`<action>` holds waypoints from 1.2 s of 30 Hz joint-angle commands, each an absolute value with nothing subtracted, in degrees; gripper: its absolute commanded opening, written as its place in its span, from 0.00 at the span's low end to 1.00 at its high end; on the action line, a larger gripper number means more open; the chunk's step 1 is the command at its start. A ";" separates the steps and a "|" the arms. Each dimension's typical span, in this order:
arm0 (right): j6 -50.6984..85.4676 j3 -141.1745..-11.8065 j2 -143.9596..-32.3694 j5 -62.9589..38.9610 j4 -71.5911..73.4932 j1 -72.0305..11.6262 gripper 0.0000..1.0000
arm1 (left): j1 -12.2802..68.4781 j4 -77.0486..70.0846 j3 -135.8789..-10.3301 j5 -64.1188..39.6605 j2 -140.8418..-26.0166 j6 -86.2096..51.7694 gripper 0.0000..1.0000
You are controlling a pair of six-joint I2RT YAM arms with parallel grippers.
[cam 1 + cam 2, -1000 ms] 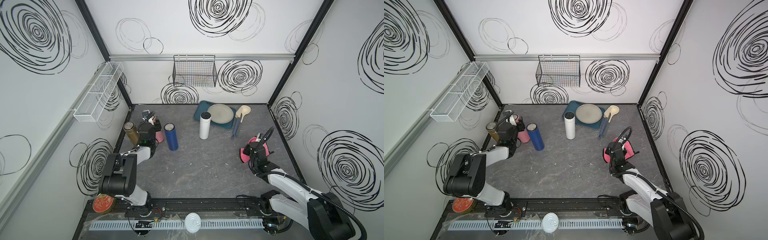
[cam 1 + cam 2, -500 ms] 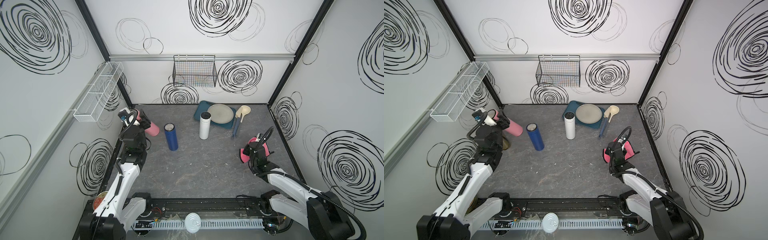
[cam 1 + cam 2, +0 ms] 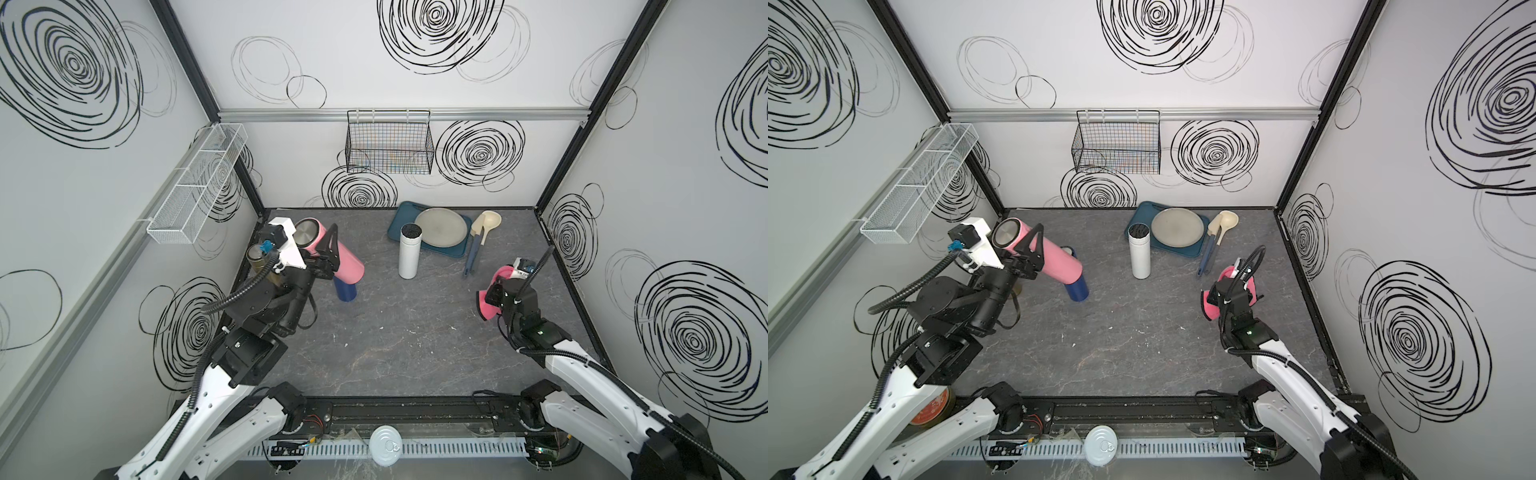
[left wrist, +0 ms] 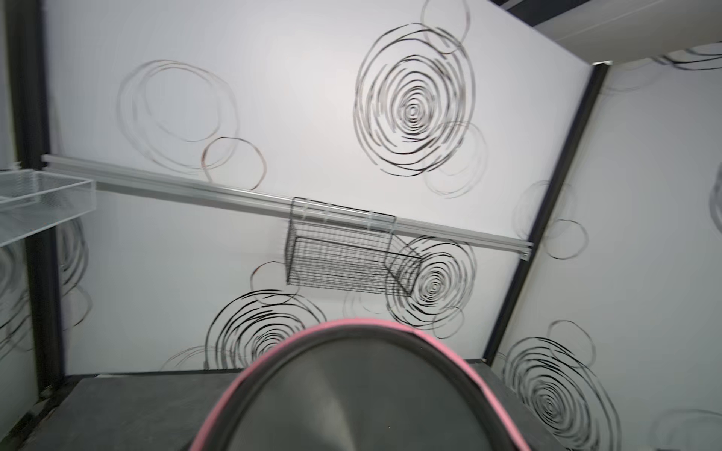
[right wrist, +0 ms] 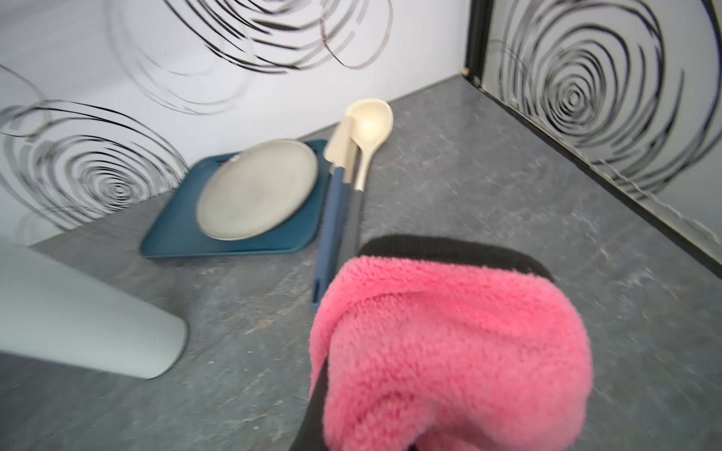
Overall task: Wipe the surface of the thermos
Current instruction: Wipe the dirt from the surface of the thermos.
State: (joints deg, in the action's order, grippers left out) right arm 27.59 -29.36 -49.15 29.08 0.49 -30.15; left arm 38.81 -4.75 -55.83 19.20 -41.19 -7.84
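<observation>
Both arms hold pink items: left gripper (image 3: 329,254) clamps a smooth, steel-topped cylindrical thermos (image 3: 348,266) at centre-left; right gripper (image 3: 495,291) pinches a fluffy cloth (image 3: 483,306) at right.

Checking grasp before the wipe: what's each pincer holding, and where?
Left pincer clamps the pink thermos on its body, nearer its steel end. Right pincer is shut on the bunched pink cloth; exact hold point hidden.

I can read no words, brands or numbers here; the print on the orange tin (image 3: 931,409) beside the black rail (image 3: 1142,412) is too small.
</observation>
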 commanded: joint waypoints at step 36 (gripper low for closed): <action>22.87 -15.93 -29.58 5.96 21.01 -57.43 0.00 | 57.97 -59.32 -24.67 13.81 -59.85 -10.71 0.00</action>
State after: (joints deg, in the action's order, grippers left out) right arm 22.06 -12.03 -26.13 8.25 18.81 -56.36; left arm 57.41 -47.62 -23.94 13.74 -60.38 -12.60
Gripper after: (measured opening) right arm 0.107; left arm 0.674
